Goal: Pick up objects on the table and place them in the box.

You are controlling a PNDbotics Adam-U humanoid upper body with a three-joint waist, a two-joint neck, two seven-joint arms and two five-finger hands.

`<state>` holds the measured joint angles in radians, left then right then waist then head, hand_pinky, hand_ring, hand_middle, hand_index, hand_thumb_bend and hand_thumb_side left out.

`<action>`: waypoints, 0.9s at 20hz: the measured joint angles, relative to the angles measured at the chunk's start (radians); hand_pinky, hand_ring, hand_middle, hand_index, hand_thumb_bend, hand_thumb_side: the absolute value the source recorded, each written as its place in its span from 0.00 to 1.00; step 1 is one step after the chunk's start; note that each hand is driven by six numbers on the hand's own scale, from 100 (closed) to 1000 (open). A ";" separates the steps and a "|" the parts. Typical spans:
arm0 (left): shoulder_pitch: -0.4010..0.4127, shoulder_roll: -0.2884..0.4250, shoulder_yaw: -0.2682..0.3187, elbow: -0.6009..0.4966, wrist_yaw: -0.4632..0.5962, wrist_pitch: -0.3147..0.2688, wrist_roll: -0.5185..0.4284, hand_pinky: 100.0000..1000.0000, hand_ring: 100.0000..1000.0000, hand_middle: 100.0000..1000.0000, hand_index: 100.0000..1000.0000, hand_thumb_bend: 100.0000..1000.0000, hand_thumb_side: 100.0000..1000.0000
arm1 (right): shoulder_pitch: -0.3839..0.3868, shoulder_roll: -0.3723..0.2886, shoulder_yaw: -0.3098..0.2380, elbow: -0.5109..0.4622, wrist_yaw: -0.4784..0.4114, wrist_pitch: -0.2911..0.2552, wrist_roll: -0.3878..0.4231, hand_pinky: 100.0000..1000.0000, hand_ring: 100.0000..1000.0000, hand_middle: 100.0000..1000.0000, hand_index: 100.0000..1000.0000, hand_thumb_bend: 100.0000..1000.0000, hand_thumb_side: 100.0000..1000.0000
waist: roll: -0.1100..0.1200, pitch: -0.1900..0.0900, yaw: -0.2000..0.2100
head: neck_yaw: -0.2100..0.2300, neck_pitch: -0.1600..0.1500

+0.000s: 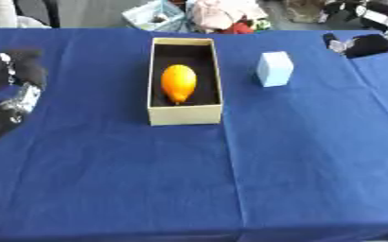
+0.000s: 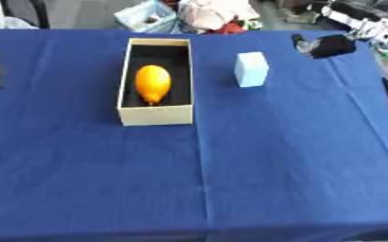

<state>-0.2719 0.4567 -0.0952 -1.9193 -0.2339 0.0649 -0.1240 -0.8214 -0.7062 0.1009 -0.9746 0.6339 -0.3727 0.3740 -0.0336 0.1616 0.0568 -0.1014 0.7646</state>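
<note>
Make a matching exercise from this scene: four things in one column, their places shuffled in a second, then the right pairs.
Things:
1. orange fruit
2. pale blue block
3. left hand
4. right hand

Places:
A. far right corner of the table
B. inside the box
C. left edge of the view
D. on the blue cloth, right of the box

Pairs: 1-B, 2-D, 3-C, 4-A

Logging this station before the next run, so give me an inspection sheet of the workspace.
Surface: blue tablecloth, creased down the middle.
Job's things: orange fruit lies inside the open cream box; pale blue block stands on the cloth to the box's right, apart from it.
Clutter: nothing seen on the cloth.
Hands: left hand at the left edge, blurred; right hand at the far right corner; fingers unclear on both.
Cables: nothing seen.
Surroundings: heaped items beyond the far edge.
</note>
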 measured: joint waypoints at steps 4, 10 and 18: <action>0.000 -0.001 -0.003 -0.006 0.004 -0.002 -0.011 0.64 0.55 0.56 0.83 0.06 0.68 | -0.024 0.029 -0.016 0.069 0.088 -0.008 -0.022 0.83 0.98 0.89 0.99 0.00 0.44 | -0.006 0.005 0.020 | -0.013 0.000; -0.003 -0.010 -0.012 -0.013 0.014 -0.004 -0.024 0.64 0.55 0.56 0.83 0.05 0.69 | -0.051 0.068 -0.035 0.148 0.184 -0.010 -0.047 0.84 0.99 0.93 1.00 0.02 0.46 | -0.011 0.014 0.047 | -0.030 0.000; -0.010 -0.018 -0.016 -0.017 0.022 -0.005 -0.032 0.64 0.55 0.56 0.83 0.05 0.69 | -0.065 0.099 -0.045 0.210 0.308 -0.013 -0.072 0.88 1.00 1.00 1.00 0.18 0.64 | -0.017 0.025 0.068 | -0.043 0.000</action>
<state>-0.2819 0.4389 -0.1112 -1.9363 -0.2114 0.0598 -0.1559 -0.8864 -0.6077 0.0558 -0.7648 0.9416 -0.3857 0.3017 -0.0503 0.1864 0.1249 -0.1445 0.7646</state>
